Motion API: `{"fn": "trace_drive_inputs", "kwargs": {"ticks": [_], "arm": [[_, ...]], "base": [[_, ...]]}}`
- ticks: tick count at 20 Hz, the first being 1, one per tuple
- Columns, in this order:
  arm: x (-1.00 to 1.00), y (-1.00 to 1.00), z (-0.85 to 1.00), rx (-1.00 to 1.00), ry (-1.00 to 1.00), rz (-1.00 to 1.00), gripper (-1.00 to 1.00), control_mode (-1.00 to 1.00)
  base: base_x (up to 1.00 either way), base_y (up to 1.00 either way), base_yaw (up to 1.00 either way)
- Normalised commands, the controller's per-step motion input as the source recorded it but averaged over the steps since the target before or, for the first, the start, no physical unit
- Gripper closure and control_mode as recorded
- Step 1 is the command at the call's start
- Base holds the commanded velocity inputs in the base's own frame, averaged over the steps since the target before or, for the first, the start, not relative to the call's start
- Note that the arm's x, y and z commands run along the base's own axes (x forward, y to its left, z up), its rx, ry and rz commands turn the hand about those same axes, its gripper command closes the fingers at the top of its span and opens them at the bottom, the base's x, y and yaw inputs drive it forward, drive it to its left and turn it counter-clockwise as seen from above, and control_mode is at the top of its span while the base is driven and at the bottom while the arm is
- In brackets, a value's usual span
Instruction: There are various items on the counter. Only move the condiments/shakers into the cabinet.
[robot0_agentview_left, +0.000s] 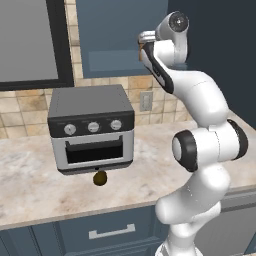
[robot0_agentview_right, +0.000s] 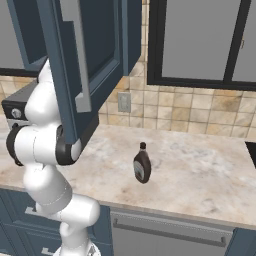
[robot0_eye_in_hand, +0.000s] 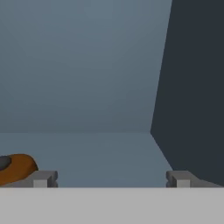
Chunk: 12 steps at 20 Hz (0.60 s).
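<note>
Gripper (robot0_eye_in_hand: 111, 179) inside cabinet (robot0_eye_in_hand: 87, 65), jaws spread wide, holding nothing; brown-topped shaker (robot0_eye_in_hand: 15, 168) on shelf beside left fingertip; careless retreat risks toppling it; syrup bottle (robot0_agentview_right: 142, 163) waiting on counter (robot0_agentview_right: 200, 170).

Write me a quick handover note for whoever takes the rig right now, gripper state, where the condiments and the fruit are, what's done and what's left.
Gripper: open, empty, up inside the cabinet above its shelf floor.
A brown-topped shaker sits on the shelf at the left fingertip, apparently just put down.
Syrup bottle: upright on the counter, not yet moved.
Small round fruit: on the counter in front of the toaster oven; leave it there.
Done: one shaker in the cabinet, as far as visible.
Left: back the hand out, move the syrup bottle in, and check on the second shaker, which I can't confirm.
</note>
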Motion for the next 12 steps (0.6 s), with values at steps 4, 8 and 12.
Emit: {"fn": "trace_drive_inputs", "kwargs": {"ticks": [4,8,12], "arm": [[0.00,0.00,0.00,0.00,0.00,0.00,-1.00,-1.00],[-0.08,0.00,0.00,0.00,-0.04,0.00,-1.00,-1.00],[-0.27,0.00,0.10,-0.03,-0.26,0.00,-1.00,-1.00]], "base": [[0.00,0.00,0.00],[0.00,0.00,0.00],[0.00,0.00,0.00]]}}
